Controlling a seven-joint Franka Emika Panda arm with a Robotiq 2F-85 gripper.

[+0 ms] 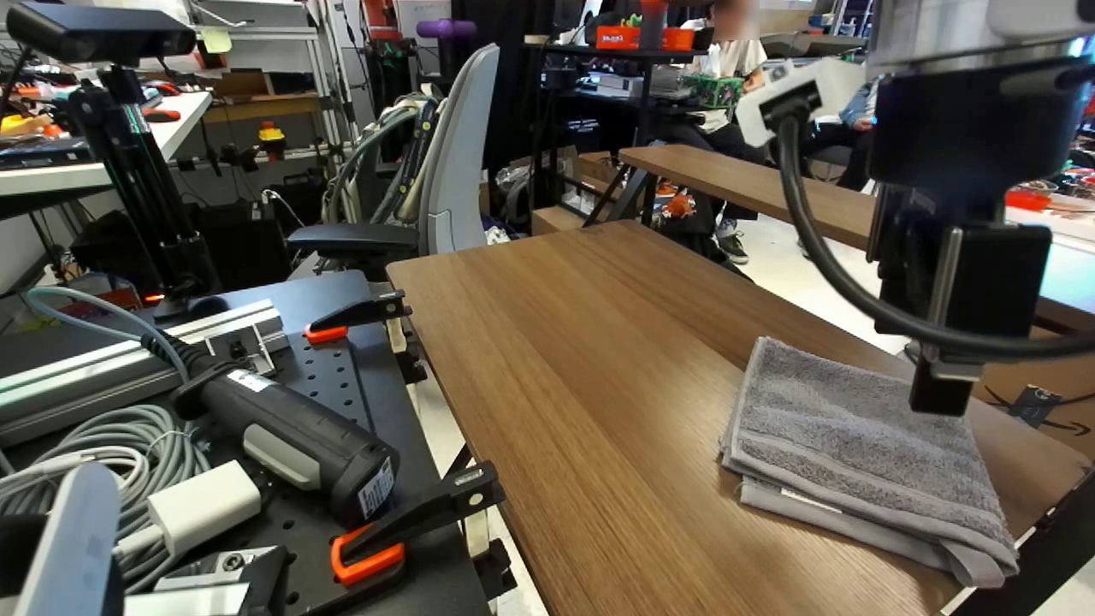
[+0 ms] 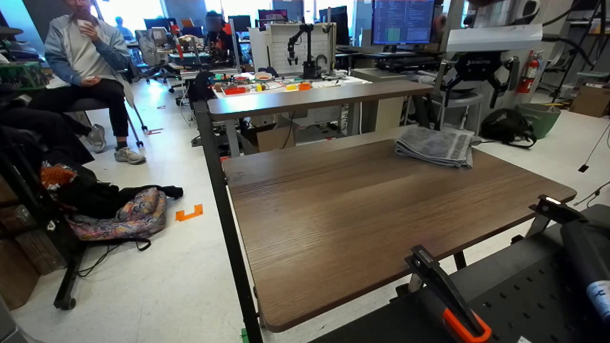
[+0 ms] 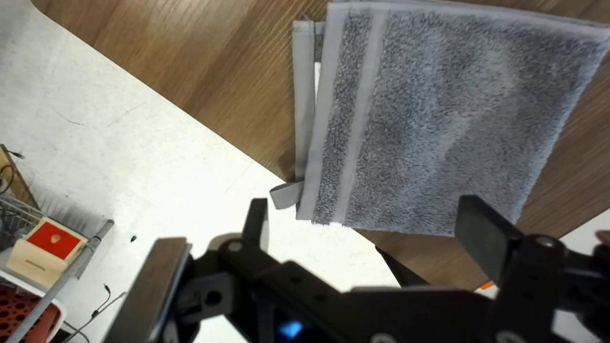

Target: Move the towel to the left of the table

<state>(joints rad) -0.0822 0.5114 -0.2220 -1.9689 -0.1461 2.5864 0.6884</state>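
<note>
The grey folded terry towel lies flat in layers near one end of the brown wood-grain table. In an exterior view the towel sits by the far edge of the table. In the wrist view the towel has one corner and a small loop sticking out past the edge of the table, over the white floor. My gripper is open and empty, its fingers wide apart. It is above the towel and apart from it, as an exterior view of the gripper shows.
A black perforated bench adjoins the table's long side, with orange-black clamps, a handheld tool and cables. A narrower wooden table stands behind. A dark post rises at one table end. A grey chair is near.
</note>
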